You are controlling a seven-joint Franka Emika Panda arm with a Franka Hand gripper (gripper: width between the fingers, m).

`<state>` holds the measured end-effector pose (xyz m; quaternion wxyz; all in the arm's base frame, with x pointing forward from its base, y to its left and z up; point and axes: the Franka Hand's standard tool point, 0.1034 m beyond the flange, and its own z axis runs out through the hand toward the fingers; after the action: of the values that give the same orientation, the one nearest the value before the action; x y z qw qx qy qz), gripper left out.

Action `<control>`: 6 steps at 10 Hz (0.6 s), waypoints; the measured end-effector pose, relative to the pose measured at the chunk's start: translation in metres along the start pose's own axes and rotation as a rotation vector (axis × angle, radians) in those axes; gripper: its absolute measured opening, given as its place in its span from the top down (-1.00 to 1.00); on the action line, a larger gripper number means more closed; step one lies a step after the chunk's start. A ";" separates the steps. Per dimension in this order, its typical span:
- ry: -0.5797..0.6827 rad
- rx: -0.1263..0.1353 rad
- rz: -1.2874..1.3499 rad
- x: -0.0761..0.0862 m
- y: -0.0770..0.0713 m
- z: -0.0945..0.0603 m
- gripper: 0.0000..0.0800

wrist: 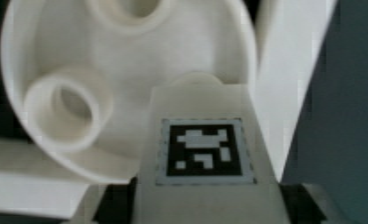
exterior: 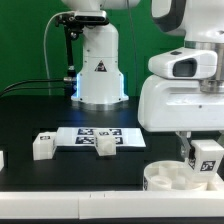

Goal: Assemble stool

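Note:
The round white stool seat (exterior: 181, 178) lies at the front on the exterior view's right, sockets up. My gripper (exterior: 203, 150) is shut on a white stool leg (exterior: 207, 158) with a black-and-white tag and holds it upright just over the seat's right side. In the wrist view the tagged leg (wrist: 202, 140) sits between my fingers (wrist: 110, 205), with the seat (wrist: 110, 80) and two round sockets (wrist: 60, 108) behind it. Two more legs lie further left, one (exterior: 43, 145) beside the marker board and one (exterior: 102, 147) on it. A further white part (exterior: 2, 159) shows at the left edge.
The marker board (exterior: 88, 134) lies flat on the black table in the middle. The large white robot base (exterior: 99, 62) stands at the back, with a black cable running to the left. A white bar (wrist: 302, 90) crosses the wrist view beside the leg.

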<state>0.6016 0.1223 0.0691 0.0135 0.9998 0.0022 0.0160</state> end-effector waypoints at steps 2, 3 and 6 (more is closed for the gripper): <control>0.002 0.043 0.425 -0.003 0.003 0.002 0.16; -0.002 0.047 0.516 -0.003 0.004 0.002 0.16; -0.010 0.048 0.685 -0.003 0.006 0.002 0.16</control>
<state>0.5982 0.1162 0.0669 -0.0160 0.9425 -0.3335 0.0148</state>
